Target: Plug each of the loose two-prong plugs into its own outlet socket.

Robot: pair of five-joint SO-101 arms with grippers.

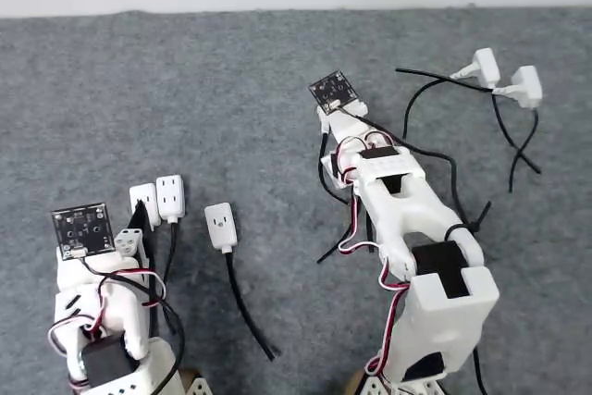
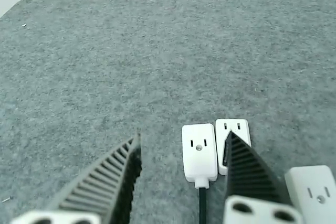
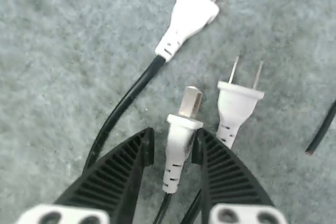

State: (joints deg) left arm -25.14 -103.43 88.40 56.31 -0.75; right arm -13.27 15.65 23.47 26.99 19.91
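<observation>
Left gripper (image 2: 182, 136) released, fingers wide. It sits at a socket pair (image 2: 199, 150) lying just beside the lone socket (image 1: 220, 226). Right gripper (image 3: 174, 130) is well apart from the lone socket, open around a plug (image 3: 177, 153) turned blades-on-edge. Two loose plugs (image 3: 239, 103) lie flat on the mat (image 3: 63, 51), near the on-edge one.

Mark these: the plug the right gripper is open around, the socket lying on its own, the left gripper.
Plug at the right gripper: right wrist view, white body.
Lone socket (image 1: 220, 226): high view, slotted face.
Left gripper (image 2: 184, 139): left wrist view, midway between fingertips.
</observation>
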